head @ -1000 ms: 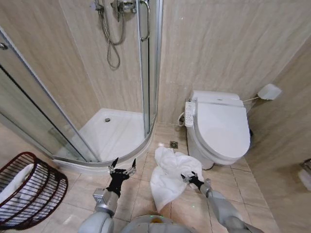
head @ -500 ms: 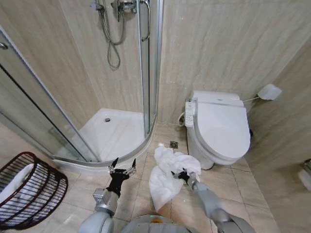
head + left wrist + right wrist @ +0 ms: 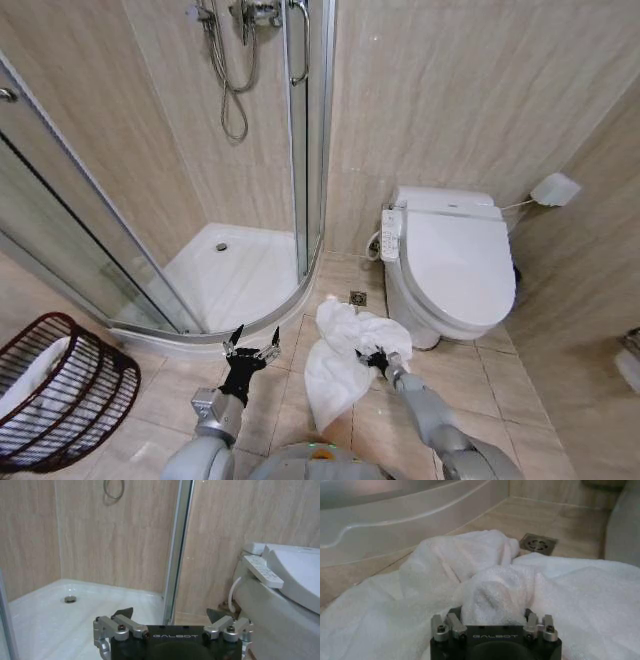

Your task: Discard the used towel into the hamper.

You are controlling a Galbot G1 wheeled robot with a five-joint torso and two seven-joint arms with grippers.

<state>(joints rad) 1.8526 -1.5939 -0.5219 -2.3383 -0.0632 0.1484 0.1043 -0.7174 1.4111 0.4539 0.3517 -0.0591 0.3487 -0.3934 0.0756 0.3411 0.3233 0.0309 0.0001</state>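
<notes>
1. A white toilet (image 3: 455, 265) with its lid down stands against the beige wall, a control panel (image 3: 390, 235) on its side.
2. A glass shower enclosure (image 3: 150, 200) fills the corner, a hose (image 3: 232, 90) looped inside.
3. A floor drain (image 3: 358, 298) sits between them.

Left gripper (image 3: 170, 614): low in frame, fingers spread wide, nothing between them.
Shower tray (image 3: 45, 615): white, beyond the gripper, round drain (image 3: 70, 599) set near the back corner.
Glass door frame (image 3: 176, 551): upright metal strip between tray and toilet side.
Toilet (image 3: 295, 573): white, lid down, control panel (image 3: 262, 571) on its side.
Walls (image 3: 125, 536): beige panels; hose loop (image 3: 114, 488) hanging high.
</notes>
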